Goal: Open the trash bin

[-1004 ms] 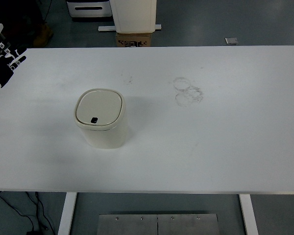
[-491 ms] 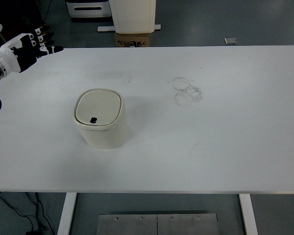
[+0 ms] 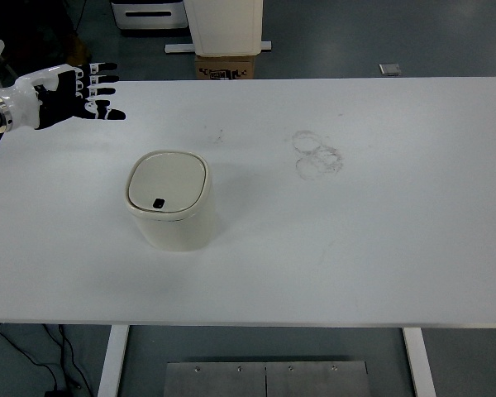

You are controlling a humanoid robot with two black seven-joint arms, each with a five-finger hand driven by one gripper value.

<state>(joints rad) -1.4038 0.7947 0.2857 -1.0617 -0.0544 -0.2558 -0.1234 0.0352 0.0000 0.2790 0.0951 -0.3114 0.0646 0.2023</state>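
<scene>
Our left hand [image 3: 62, 98], fingers spread and holding nothing, hangs over the table's far left corner, and the shut trash bin [image 3: 170, 199] sits nearer us and to its right.

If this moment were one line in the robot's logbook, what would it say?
left hand: open, over table's far-left corner, apart from bin | trash bin: upright, lid shut | right hand: out of view

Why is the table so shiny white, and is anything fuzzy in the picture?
In the head view, bright even light washes the table pale; the trash bin casts only a soft shadow and looks sharp; the left hand is slightly blurred; faint ring smudges show.
</scene>
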